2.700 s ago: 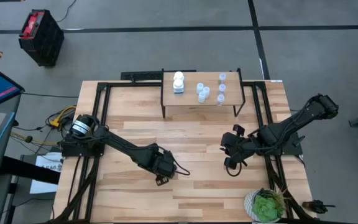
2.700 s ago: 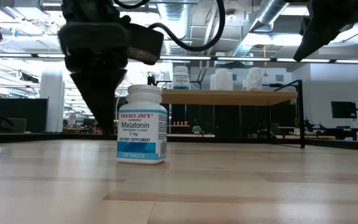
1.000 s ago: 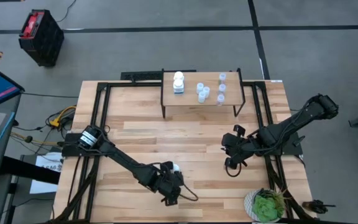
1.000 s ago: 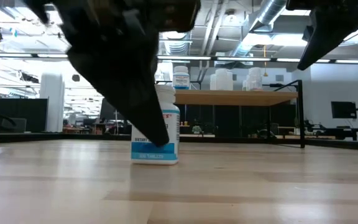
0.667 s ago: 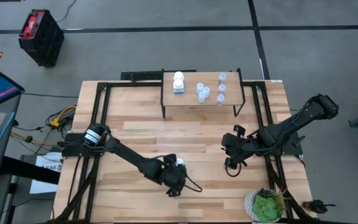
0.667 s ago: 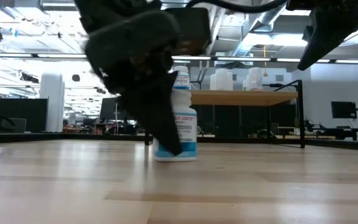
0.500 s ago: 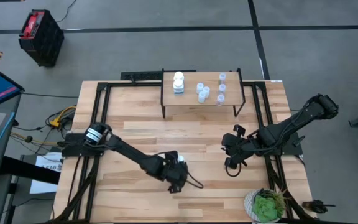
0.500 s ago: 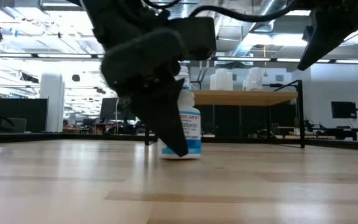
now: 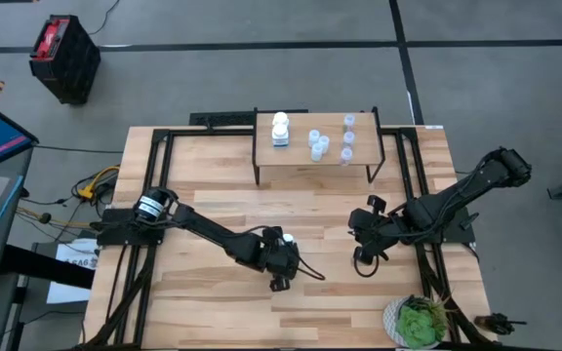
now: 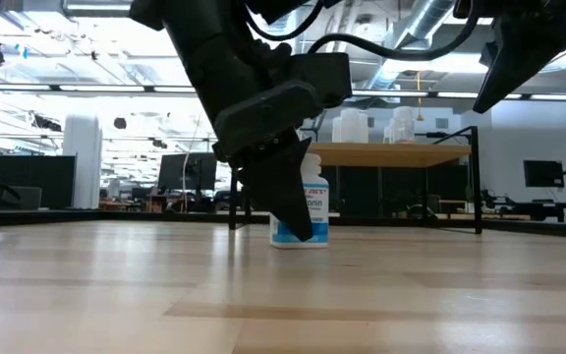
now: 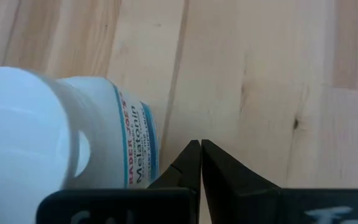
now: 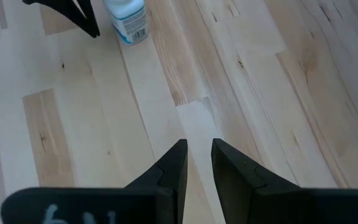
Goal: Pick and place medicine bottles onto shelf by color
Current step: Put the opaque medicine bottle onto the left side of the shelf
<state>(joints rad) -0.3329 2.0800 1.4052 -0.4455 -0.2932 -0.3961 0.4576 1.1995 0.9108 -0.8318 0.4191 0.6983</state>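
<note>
Near the table's (image 9: 213,195) front-middle, the left gripper (image 9: 279,277), fingers shut and empty, touched the white bottle (image 10: 306,211); pushing should be low and slow to avoid tipping it.

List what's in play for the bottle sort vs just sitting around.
In play:
- white melatonin bottle on the table, left tool shut beside it
- shelf
- white bottle and pale bottles already on the shelf
- right tool, empty, hovering over bare table

Lying about:
- potted plant at the table corner
- red-and-black crate on the floor
</note>
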